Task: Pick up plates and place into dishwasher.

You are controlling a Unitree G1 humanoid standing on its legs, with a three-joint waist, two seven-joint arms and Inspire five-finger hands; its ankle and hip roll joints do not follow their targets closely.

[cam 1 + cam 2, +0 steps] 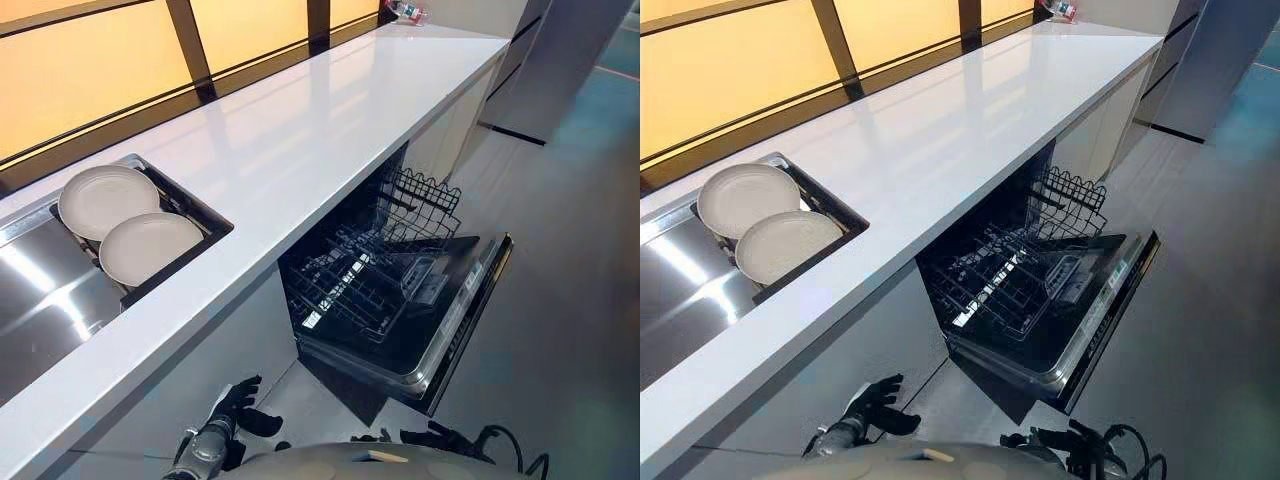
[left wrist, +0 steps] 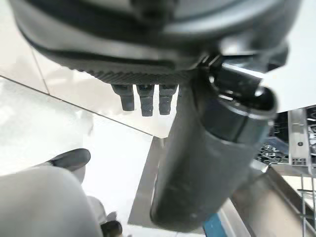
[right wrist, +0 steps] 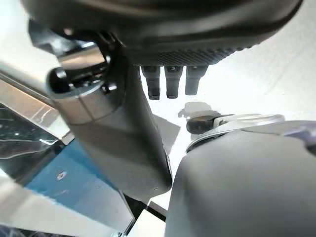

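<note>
Fingers [image 2: 142, 101] of the left hand [image 1: 238, 402] hang loose and slightly apart, holding nothing, low in front of the cabinet face below the counter [image 1: 300, 130]. The right hand [image 1: 440, 438] hangs low beside the open dishwasher [image 1: 400, 300], its fingers [image 3: 168, 84] likewise relaxed and empty. A pale label [image 1: 470, 275] runs along the inner edge of the lowered door [image 1: 455, 330]; its print is too small to read. Both plates lie in a dark recessed tray at the right end of the steel sink [image 1: 40, 280]. They are round, plain and cream-white with a shallow raised rim. The near plate [image 1: 150, 247] slightly overlaps the edge of the far plate [image 1: 108, 200], which lies closer to the window. Well apart from them, under the counter, the black wire rack [image 1: 355, 290] is pulled out over the door.
</note>
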